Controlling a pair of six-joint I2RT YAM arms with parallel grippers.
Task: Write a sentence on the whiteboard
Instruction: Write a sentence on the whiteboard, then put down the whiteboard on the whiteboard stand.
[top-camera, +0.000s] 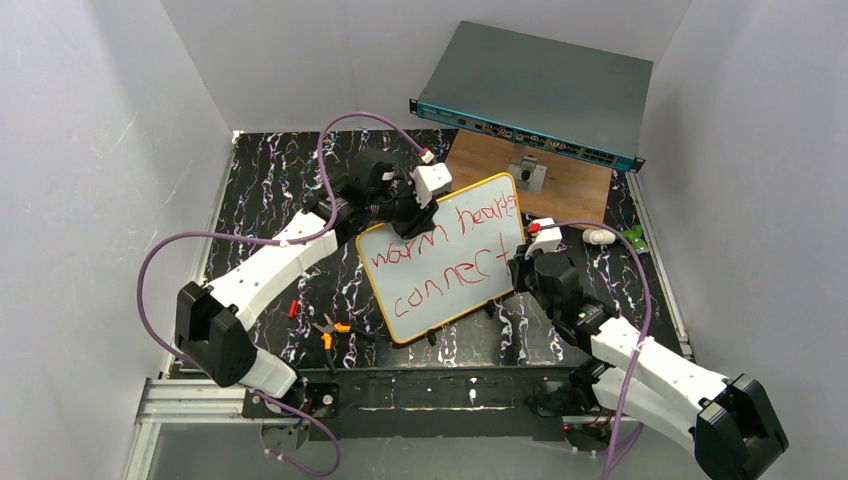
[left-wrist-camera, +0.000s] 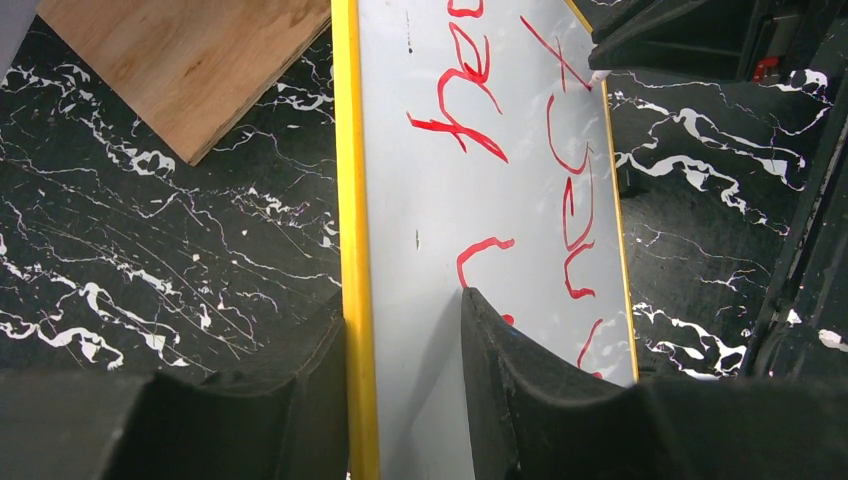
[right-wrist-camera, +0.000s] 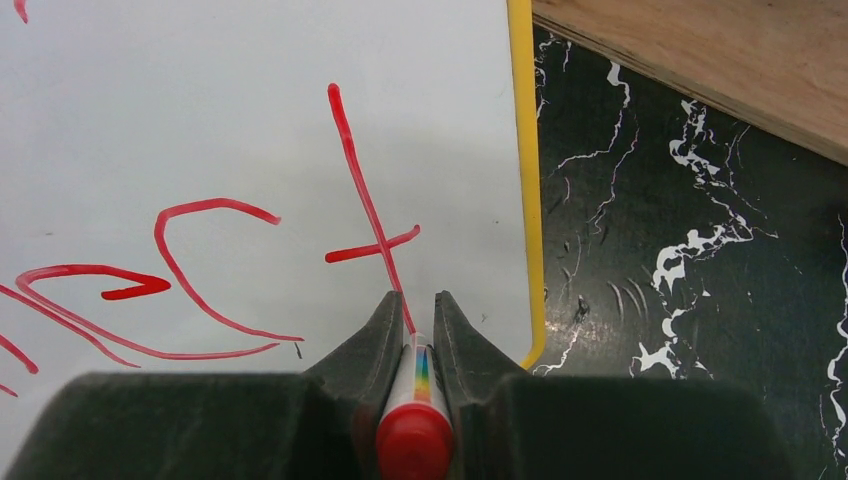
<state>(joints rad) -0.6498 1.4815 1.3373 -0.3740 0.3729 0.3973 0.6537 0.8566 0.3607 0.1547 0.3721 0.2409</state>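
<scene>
Left fingers (left-wrist-camera: 505, 360) are clamping the whiteboard (left-wrist-camera: 430, 160)'s rim; right fingers (right-wrist-camera: 372, 335) are pinching a red marker (right-wrist-camera: 415, 425), its tip sitting straight ahead at the sentence (right-wrist-camera: 378, 246)'s last letter.

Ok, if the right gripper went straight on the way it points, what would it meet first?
The whiteboard: the red marker in the right gripper points at its face, at the foot of the t. Whether the tip touches is hidden.

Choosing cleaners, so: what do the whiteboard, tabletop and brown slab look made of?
Whiteboard: smooth white coated panel with a slight sheen; yellow-orange rim, likely plastic. Tabletop: black with white marble-like veining, possibly printed laminate. Brown slab: apparently bare wood, visible grain, matte.
</scene>
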